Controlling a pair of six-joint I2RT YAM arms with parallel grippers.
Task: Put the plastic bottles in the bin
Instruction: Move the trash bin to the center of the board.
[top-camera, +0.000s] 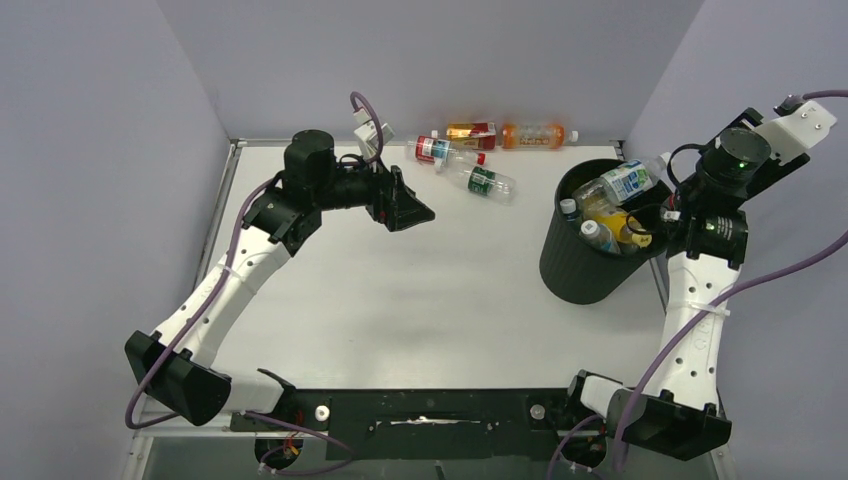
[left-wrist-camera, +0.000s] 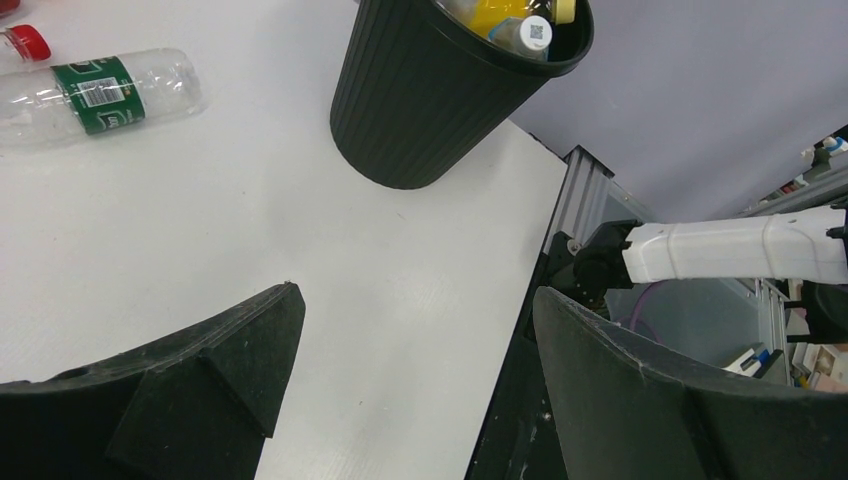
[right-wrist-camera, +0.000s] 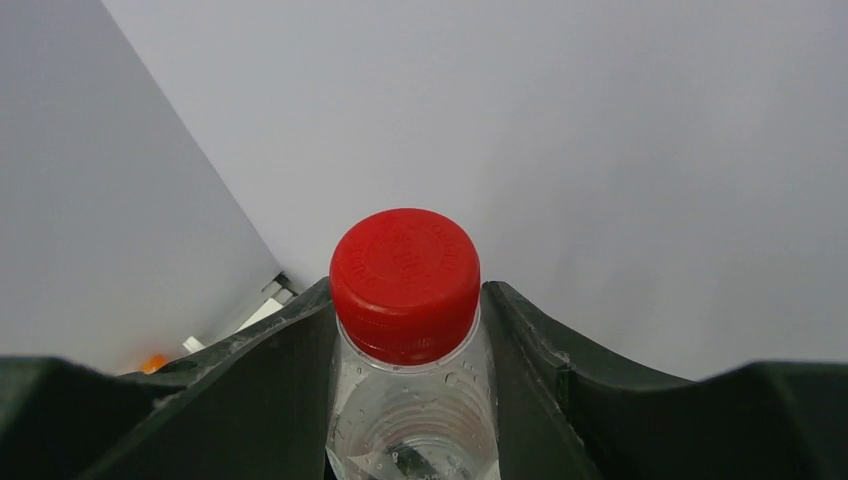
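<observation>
Right wrist view: your right gripper (right-wrist-camera: 405, 310) pinches a clear red-capped bottle (right-wrist-camera: 408, 410) just under the cap, one finger on each side of the neck. Its long axis runs across the fingers, cap pointing up and partly toward the camera; the body is cut off by the frame. Top view puts that gripper at the right rim of the bin (top-camera: 585, 265), but I can't pick the held bottle out there. The bin stands at the right edge of the table (top-camera: 400, 300) and is heaped: a blue-label bottle (top-camera: 625, 182) lies tilted across the top, poking over the rim, with yellow bottles (top-camera: 625, 225) under it. Risks, my judgement: the grip is on a smooth tapering neck, so the bottle may slide or swing if you move fast. If you let go over that heap, it may bounce off or push the blue-label bottle out over the table edge. The arm is close to the bin, so a low pass could nudge or tip it. Left gripper (left-wrist-camera: 415, 293) is spread wide, holds nothing and hovers over bare table. Four bottles lie flat near the back wall: green-label bottle (top-camera: 482, 180), red-label bottle (top-camera: 432, 149), orange bottle (top-camera: 533, 134), fourth bottle (top-camera: 470, 131).
</observation>
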